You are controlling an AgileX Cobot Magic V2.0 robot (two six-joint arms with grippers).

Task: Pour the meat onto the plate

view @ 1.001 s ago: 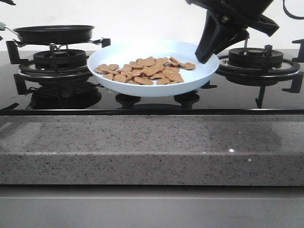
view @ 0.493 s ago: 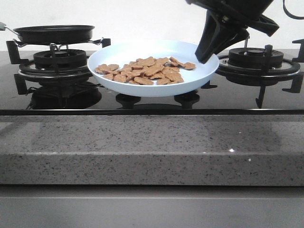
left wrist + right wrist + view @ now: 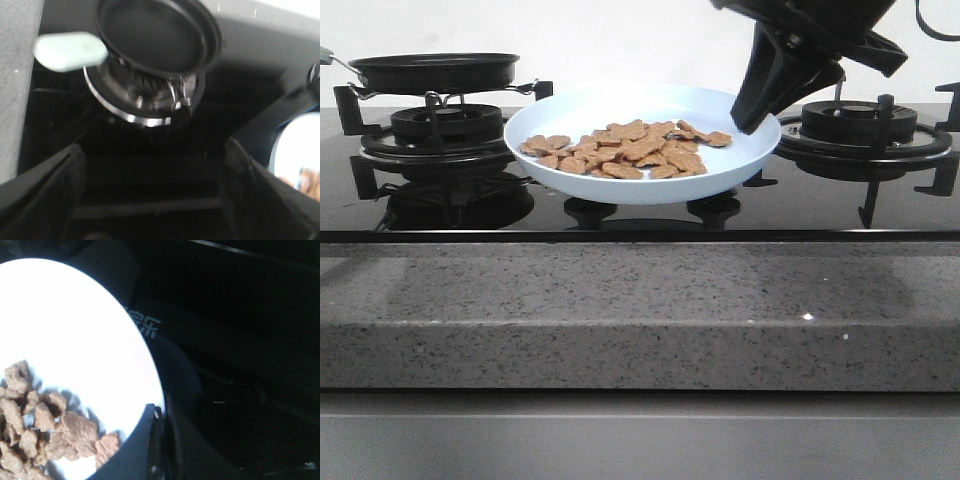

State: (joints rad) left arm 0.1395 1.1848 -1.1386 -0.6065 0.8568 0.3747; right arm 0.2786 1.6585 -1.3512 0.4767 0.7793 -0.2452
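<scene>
Held above the stovetop in the front view, between the two burners, the plate (image 3: 642,143) is seen with the meat (image 3: 625,148) spread across its middle in a low heap. The frying pan (image 3: 434,70) is set on the burner grate to the left of the plate and appears empty, so the pouring is judged done. The right gripper (image 3: 750,122) is angled down onto the plate's right rim, its dark tip at the rim beside the nearest chunks. The rim is pinched in the gripper.

In the left wrist view, the frying pan (image 3: 159,35) is seen from above on its burner, its pale green handle (image 3: 70,50) pointing away from the plate (image 3: 298,156), of which only an edge shows. The left gripper (image 3: 152,187) is held spread wide, nothing between its fingers (image 3: 47,187), well apart from the pan. The left arm is the farther one from the plate.

In the right wrist view, what the front view hides is shown: the plate (image 3: 75,350) rim runs into the dark finger (image 3: 135,450), which overlaps its edge, with the meat (image 3: 50,432) just inside. The gripper is closed on the rim; any next move is judged to turn on that rim contact
</scene>
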